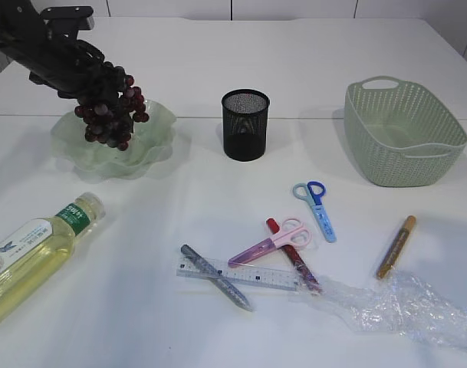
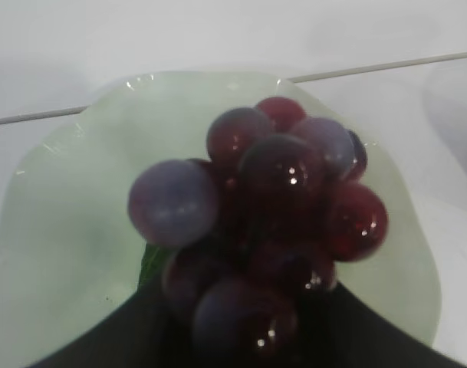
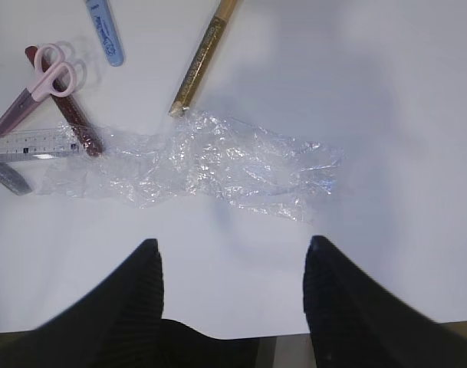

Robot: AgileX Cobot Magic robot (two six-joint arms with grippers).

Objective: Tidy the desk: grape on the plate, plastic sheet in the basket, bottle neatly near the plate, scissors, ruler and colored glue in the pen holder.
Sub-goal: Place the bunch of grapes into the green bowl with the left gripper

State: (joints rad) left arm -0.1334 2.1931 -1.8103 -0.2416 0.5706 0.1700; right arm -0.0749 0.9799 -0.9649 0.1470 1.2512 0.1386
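Bottle: the clear plastic bottle of pale yellow liquid with a green label (image 1: 34,257) lies on its side at the left edge of the white surface (image 1: 218,84); you'd find it heavy and smooth, so take it round the middle of the body.
Left hand (image 1: 95,96): it hangs over the pale green wavy glass plate (image 1: 160,126) with the dark red bunch of grapes (image 1: 110,111) at its tips; the bunch still hangs from the fingers.
Grapes: knobbly, soft, apt to roll; hold them by the top of the cluster.
Pen holder: the black mesh cup (image 1: 245,124) stands upright, mid-surface.
Stationery: grey glitter pen (image 1: 216,277), clear ruler (image 1: 237,274), pink scissors (image 1: 270,241), red glitter pen (image 1: 294,257), blue scissors (image 1: 317,208) and gold glitter pen (image 1: 396,246) lie flat; stiff and light, so pinch each mid-length.
Plastic sheet: the crumpled clear film (image 3: 210,165) is limp and slippery; gather a bunched fold.
Basket: the green woven tub (image 1: 402,134) sits at the right.
Right hand (image 3: 231,264): spread, empty, above the film.
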